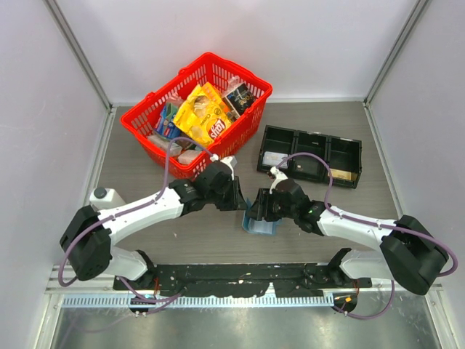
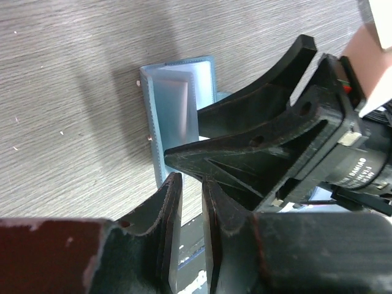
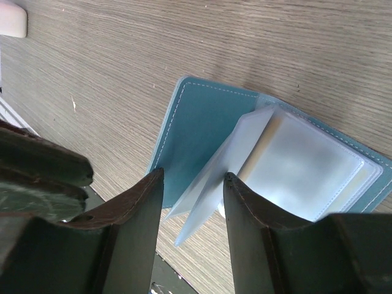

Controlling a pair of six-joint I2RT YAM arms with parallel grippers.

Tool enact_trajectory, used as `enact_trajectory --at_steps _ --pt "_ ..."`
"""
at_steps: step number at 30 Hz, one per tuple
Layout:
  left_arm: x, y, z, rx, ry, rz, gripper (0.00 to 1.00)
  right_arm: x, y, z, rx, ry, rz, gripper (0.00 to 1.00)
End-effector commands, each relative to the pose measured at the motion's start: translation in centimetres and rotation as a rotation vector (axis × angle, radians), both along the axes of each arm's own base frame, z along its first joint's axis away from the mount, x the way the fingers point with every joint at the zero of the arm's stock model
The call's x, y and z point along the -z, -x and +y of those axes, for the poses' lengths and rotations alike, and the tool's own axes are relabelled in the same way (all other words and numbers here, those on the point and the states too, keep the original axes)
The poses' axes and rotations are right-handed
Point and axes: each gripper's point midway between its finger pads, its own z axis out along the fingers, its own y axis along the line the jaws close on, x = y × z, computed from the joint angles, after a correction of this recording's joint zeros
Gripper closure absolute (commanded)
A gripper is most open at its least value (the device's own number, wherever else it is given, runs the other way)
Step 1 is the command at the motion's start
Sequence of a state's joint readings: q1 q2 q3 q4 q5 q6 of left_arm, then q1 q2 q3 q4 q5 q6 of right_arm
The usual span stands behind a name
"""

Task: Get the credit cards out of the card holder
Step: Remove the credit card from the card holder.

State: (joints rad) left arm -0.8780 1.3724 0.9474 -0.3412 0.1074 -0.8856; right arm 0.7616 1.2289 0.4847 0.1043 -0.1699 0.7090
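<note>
The blue card holder (image 1: 261, 224) lies open on the table between the two arms. In the right wrist view its blue panel (image 3: 202, 122) is flat and its clear pockets stand up, fanned. My right gripper (image 1: 260, 208) is open and straddles the edge of those pockets (image 3: 193, 174). My left gripper (image 1: 243, 201) is just left of the holder (image 2: 174, 104), its jaws a narrow gap apart and empty (image 2: 191, 180). The right gripper's fingers (image 2: 257, 141) cross in front of it. A tan strip, like a card's edge, shows in the holder. One tan-gold card (image 1: 344, 174) lies in the black tray.
A black three-compartment tray (image 1: 312, 133) sits behind the right arm, with a pale card (image 1: 273, 158) in its left compartment. A red basket (image 1: 145, 134) full of snack packets stands at the back left. A white object (image 1: 102, 195) is at the left wall.
</note>
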Motion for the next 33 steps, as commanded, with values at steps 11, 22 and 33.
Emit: enact_trajectory --at_steps 11,22,33 --pt "0.8 -0.8 -2.2 0.039 0.016 0.008 0.76 -1.3 -0.9 0.3 0.004 -0.020 -0.057 0.56" --pt "1.9 -0.5 -1.3 0.020 -0.009 0.018 0.76 -0.1 -1.0 1.5 -0.004 -0.046 -0.021 0.67" --pt "5.1 -0.2 -0.1 0.007 -0.095 0.047 0.91 -0.4 -0.8 0.9 0.005 -0.030 -0.029 0.60"
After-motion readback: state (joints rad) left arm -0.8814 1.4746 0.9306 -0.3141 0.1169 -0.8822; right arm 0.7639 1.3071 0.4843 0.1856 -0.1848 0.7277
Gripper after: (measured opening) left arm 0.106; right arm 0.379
